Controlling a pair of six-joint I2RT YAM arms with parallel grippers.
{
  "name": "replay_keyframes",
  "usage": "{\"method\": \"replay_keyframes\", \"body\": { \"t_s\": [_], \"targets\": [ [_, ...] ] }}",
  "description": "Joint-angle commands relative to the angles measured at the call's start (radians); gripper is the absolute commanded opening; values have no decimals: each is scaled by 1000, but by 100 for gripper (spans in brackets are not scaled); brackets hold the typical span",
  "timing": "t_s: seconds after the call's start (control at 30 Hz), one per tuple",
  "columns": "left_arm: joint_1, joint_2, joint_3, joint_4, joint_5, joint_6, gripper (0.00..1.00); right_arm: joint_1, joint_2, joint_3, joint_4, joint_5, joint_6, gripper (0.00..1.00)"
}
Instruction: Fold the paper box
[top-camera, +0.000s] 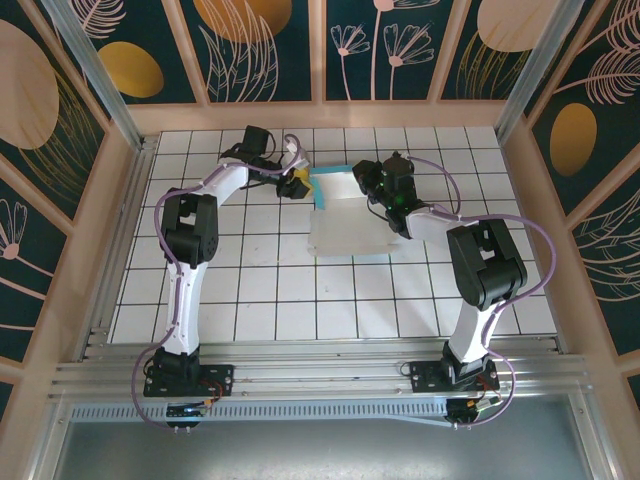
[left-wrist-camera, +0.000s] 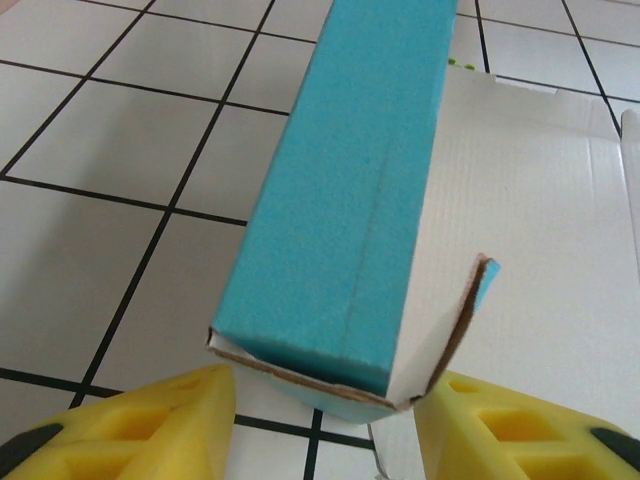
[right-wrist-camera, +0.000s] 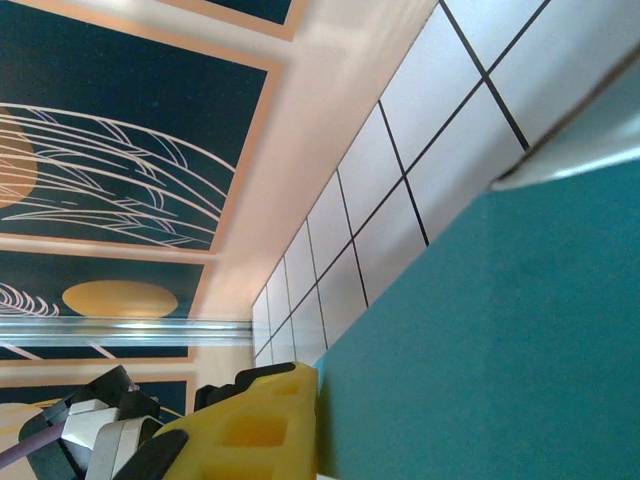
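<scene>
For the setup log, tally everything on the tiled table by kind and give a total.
paper box: 1
robot arms: 2 (left arm, right arm)
Total: 3

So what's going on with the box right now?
Both arms are working on the paper box, which lies white side up. The left pincer straddles the near end of a turquoise side flap that stands folded upright, with its yellow fingers either side and jaws apart. The right pincer is shut on the sheet's far right part, turquoise card against its finger. The box is only partly folded.
</scene>
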Motion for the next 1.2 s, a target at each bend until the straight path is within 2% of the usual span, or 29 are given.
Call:
{"method": "replay_keyframes", "body": {
  "t_s": [0.0, 0.1, 0.27, 0.47, 0.63, 0.8, 0.97, 1.17],
  "targets": [
    [-12, -4, -48, 122, 70, -120, 50, 16, 18, 23, -33, 11, -34, 13],
    [-13, -12, -80, 201, 73, -212, 47, 15, 16, 22, -34, 11, -35, 13],
    [-16, -9, -91, 241, 62, -291, 42, 17, 17, 22, -31, 11, -32, 13],
    [-31, -33, -134, 338, -30, -423, 38, 19, 15, 18, -30, 16, -29, 13],
    [-54, -62, -176, 400, -178, -549, 32, 19, 14, 19, -31, 19, -28, 13],
    [-88, -87, -182, 385, -383, -639, 27, 20, 14, 16, -28, 18, -25, 13],
    [-125, -105, -200, 370, -535, -641, 23, 21, 13, 14, -23, 16, -21, 13],
    [-141, -112, -200, 327, -681, -630, 10, 23, 5, 7, -20, 18, -23, 13]
  ]
}}
